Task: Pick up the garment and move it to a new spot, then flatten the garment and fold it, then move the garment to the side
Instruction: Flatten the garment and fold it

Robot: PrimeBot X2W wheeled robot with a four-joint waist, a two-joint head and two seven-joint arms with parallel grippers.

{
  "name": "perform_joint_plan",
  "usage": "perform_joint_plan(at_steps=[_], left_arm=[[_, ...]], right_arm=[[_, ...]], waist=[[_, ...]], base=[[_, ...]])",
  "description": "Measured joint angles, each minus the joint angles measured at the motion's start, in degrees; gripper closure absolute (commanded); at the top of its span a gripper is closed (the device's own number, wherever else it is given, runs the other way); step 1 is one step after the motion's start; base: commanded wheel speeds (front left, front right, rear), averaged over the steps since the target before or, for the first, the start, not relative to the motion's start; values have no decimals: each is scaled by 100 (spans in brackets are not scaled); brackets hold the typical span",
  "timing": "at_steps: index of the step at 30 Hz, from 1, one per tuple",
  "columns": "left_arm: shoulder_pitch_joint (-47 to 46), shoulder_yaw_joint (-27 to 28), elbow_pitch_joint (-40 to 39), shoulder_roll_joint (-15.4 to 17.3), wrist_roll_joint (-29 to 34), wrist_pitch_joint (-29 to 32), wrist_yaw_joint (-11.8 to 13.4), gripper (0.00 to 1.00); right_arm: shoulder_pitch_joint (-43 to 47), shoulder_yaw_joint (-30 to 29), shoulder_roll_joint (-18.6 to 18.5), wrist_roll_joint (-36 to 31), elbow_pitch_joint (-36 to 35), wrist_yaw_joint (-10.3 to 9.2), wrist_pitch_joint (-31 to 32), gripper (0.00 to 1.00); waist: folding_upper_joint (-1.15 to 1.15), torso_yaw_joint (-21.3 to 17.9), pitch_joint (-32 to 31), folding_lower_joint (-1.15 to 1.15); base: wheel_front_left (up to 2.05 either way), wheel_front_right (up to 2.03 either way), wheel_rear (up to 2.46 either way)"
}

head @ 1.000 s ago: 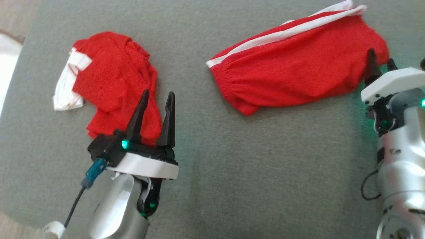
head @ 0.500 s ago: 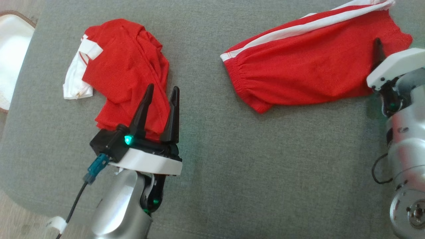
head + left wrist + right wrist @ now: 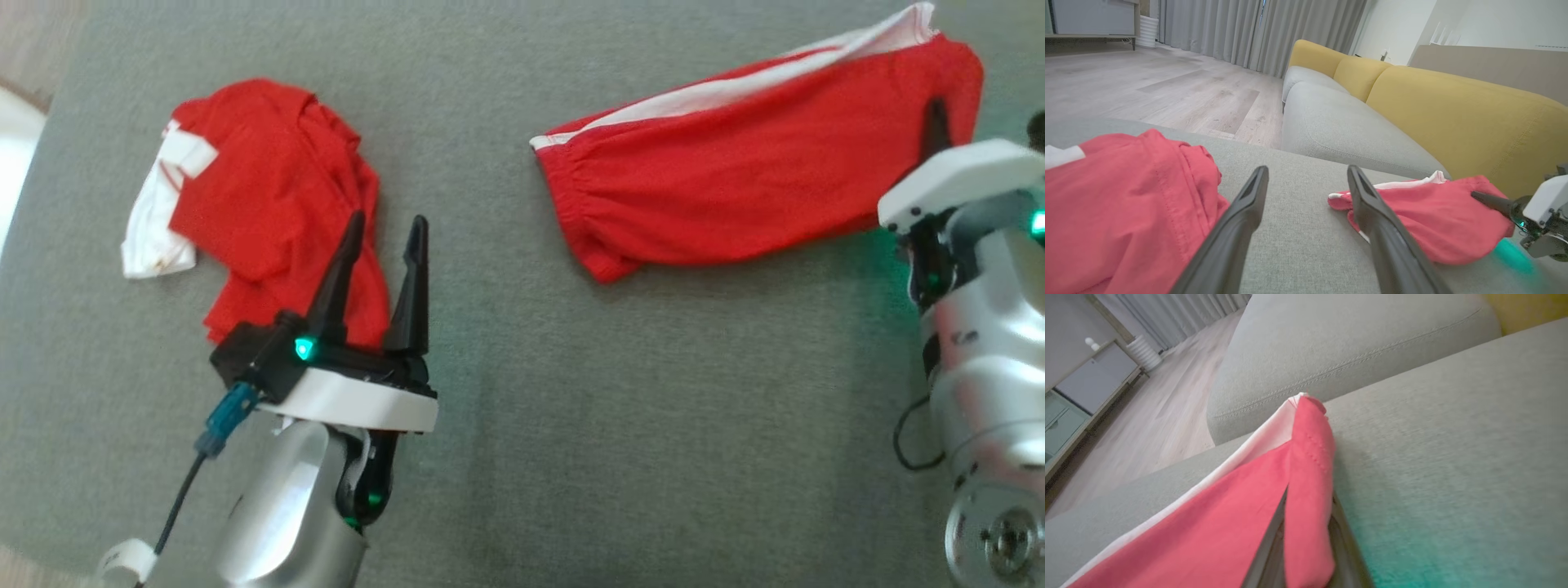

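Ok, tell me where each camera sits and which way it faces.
Head view: on the head, looking down on the grey cushion; left hand open by the crumpled red garment, right hand shut on the striped shorts.
Left wrist view: on the left wrist, facing across the cushion toward the yellow sofa back; its fingers spread.
Right wrist view: on the right wrist, facing along the shorts' pinched edge.
Shared: all views show the shorts.

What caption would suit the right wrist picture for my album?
Right gripper shut on a fold of the red white-striped garment, over the grey cushion.
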Motion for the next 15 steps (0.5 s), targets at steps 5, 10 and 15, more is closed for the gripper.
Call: perform_joint_plan(at_steps=[5, 10, 15], left_arm=[[87, 83, -59, 0, 35, 0, 0, 0], [250, 87, -160, 1, 96, 0, 0, 0], [279, 89, -281, 9, 148, 0, 0, 0]], right_arm=[[460, 69, 5, 412, -180, 0, -164, 100], [1016, -112, 46, 746, -534, 0, -388, 100], [1542, -218, 193, 969, -931, 0, -527, 100]], waist=[[0, -260, -207, 0], [0, -547, -428, -1], [0, -812, -595, -1]], base=[[0, 0, 0], [0, 0, 0], [0, 0, 0]])
